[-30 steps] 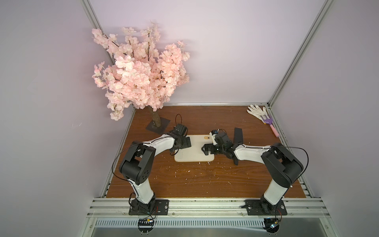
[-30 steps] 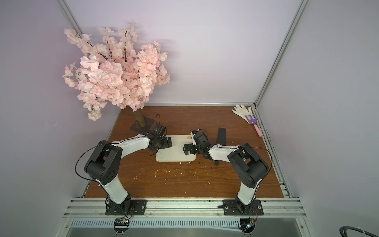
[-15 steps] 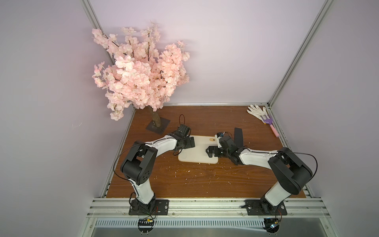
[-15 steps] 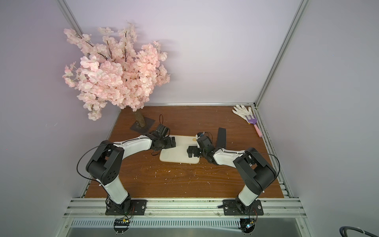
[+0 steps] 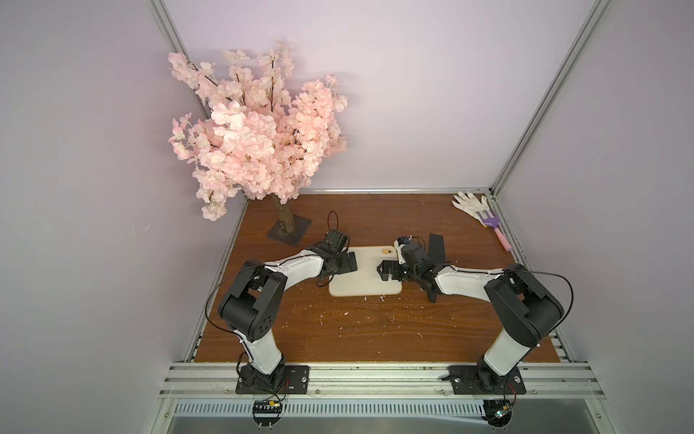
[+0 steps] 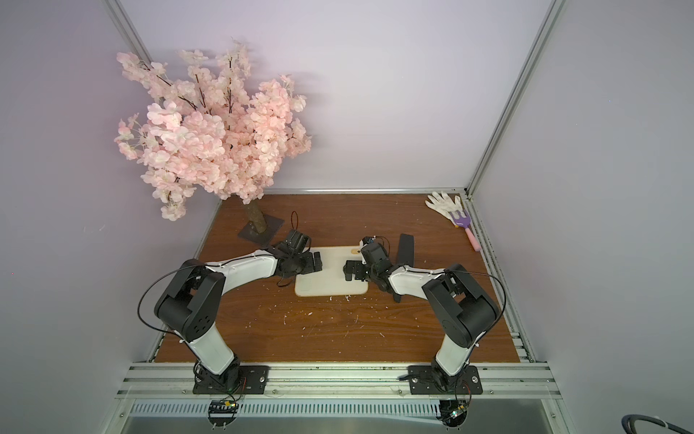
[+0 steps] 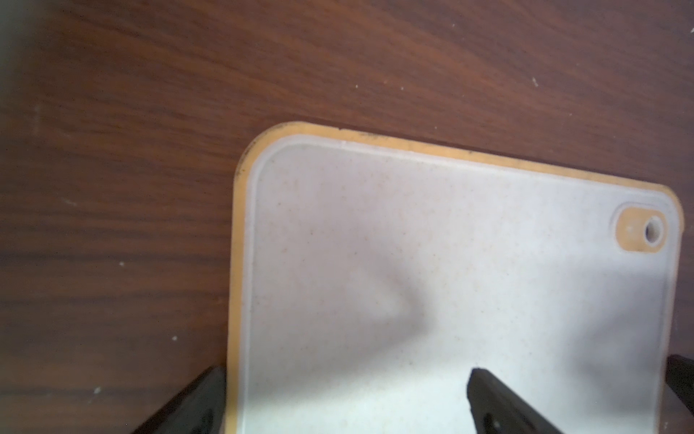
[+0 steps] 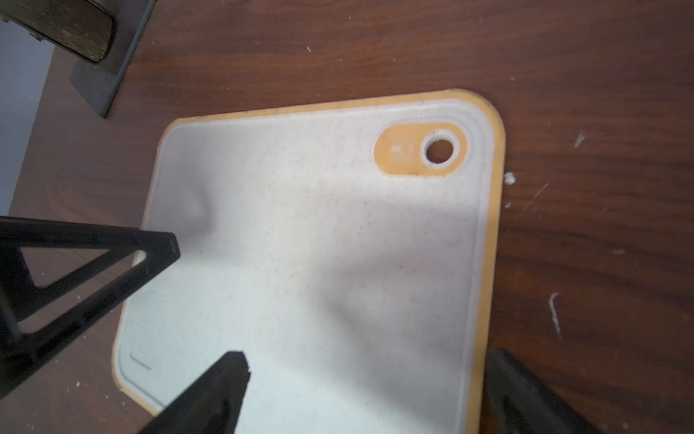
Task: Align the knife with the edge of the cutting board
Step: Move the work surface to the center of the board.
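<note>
The cream cutting board (image 5: 360,282) with an orange rim lies flat at mid-table in both top views, its oval hole (image 8: 420,148) at the far right corner. The black knife (image 5: 436,246) lies on the wood just right of the board. My right arm hides its middle, and its handle end (image 5: 432,296) pokes out below the arm. My left gripper (image 7: 347,375) is open and straddles the board's left edge. My right gripper (image 8: 368,357) is open and straddles the right edge. Neither holds anything. The knife (image 6: 405,248) is out of both wrist views.
A pink blossom tree (image 5: 255,139) on a dark square base (image 5: 289,233) stands at the back left. A white glove (image 5: 471,203) and a purple-pink rake (image 5: 494,225) lie in the back right corner. Pale crumbs dot the wood in front of the board.
My left gripper is still over the board's left edge. The board has slid slightly to the right. My right arm has shifted a little; its gripper stays open.
</note>
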You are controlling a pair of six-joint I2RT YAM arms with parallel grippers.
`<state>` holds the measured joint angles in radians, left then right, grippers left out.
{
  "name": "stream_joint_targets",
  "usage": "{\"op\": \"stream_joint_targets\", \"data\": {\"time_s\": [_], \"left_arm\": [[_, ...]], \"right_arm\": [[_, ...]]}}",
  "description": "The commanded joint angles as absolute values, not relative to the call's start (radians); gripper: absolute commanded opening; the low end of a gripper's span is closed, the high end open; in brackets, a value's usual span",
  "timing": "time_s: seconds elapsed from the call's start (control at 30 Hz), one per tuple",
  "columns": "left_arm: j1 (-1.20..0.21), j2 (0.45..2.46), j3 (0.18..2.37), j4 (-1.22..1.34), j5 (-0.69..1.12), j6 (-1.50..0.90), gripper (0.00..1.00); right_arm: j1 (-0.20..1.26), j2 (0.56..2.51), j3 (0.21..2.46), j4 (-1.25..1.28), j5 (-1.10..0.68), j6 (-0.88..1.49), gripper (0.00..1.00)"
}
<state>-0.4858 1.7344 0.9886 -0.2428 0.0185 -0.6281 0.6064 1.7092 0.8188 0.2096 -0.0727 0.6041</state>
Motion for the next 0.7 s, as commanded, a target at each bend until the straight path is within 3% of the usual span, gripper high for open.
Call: {"op": "stream_joint_targets", "data": {"time_s": [0.0, 0.67], "left_arm": [[-0.503, 1.764, 0.994, -0.252, 0.14, -0.644, 1.0], [-0.485, 1.788, 1.015, -0.274, 0.094, -0.625, 1.0]], "right_arm": [[0.629, 1.696, 0.858, 0.247, -0.163, 0.62, 1.0], [0.617, 1.666, 0.853, 0.232, -0.158, 0.61, 1.0]]}}
